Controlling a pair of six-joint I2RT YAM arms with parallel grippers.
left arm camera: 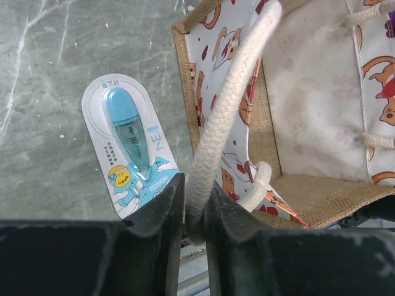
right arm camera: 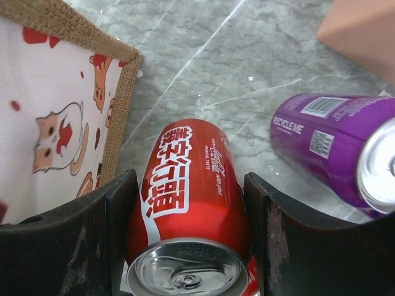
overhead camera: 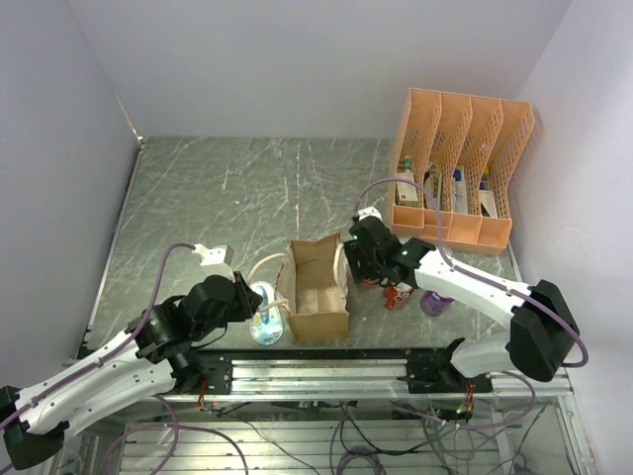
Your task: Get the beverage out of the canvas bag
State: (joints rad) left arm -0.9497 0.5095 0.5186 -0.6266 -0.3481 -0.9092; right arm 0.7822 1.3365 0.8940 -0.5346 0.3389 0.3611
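Note:
The tan canvas bag point(overhead camera: 318, 287) stands open in the middle of the table, its inside showing nothing but the lining point(left arm camera: 321, 123). My left gripper point(left arm camera: 194, 185) is at the bag's left side, shut on a cream rope handle point(left arm camera: 228, 105). A red cola can point(right arm camera: 191, 197), the beverage, is outside the bag, just right of its hamster-print wall point(right arm camera: 55, 105). My right gripper point(right arm camera: 190, 179) is shut on the can, one finger against each side. In the top view the red can point(overhead camera: 398, 295) sits under the right gripper point(overhead camera: 381, 282). Whether it rests on the table I cannot tell.
A purple can point(right arm camera: 333, 142) stands upright right of the red one point(overhead camera: 436, 302). A blue correction-tape blister pack point(left arm camera: 129, 142) lies flat left of the bag. An orange perforated file organizer point(overhead camera: 455, 168) with bottles stands at the back right.

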